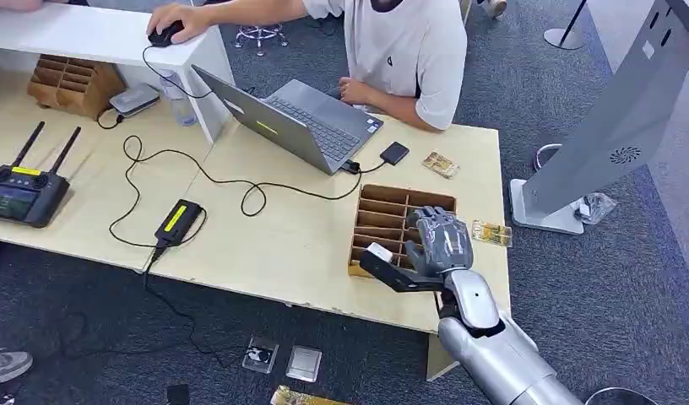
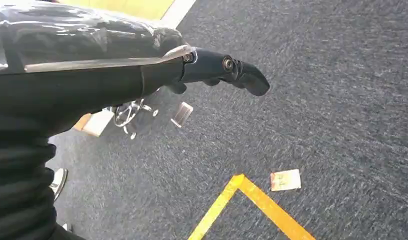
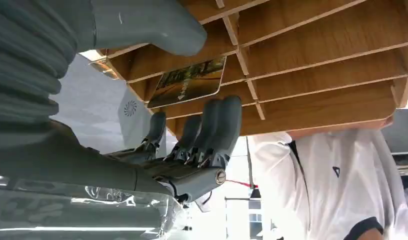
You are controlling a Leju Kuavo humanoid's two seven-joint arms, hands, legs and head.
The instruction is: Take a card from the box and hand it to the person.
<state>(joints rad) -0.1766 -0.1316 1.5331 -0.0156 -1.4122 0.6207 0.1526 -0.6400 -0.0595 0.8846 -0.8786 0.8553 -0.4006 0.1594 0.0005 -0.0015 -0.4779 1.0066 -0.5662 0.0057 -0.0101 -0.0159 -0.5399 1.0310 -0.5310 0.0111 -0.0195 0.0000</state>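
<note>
A card (image 3: 188, 82) with a dark green and gold face stands in one of the slots of the wooden box (image 1: 383, 221), which sits on the near right part of the pale table (image 1: 273, 245). The right hand (image 1: 440, 239) hovers over the right side of the box; in the right wrist view its thumb (image 3: 147, 25) lies on one side of the card and its darker fingers (image 3: 219, 125) on the other, spread apart and not touching it, so the hand holds nothing. The left hand (image 2: 227, 72) hangs down over the grey carpet with its fingers nearly straight and nothing in them. Two more cards lie on the table, one just right of the box (image 1: 491, 233) and one farther back (image 1: 441, 164). A person in a white shirt (image 1: 404, 51) sits at the far side behind an open laptop (image 1: 299, 122), one hand on a mouse (image 1: 165, 34). A black remote control (image 1: 24, 190) lies at the left end of the table.
</note>
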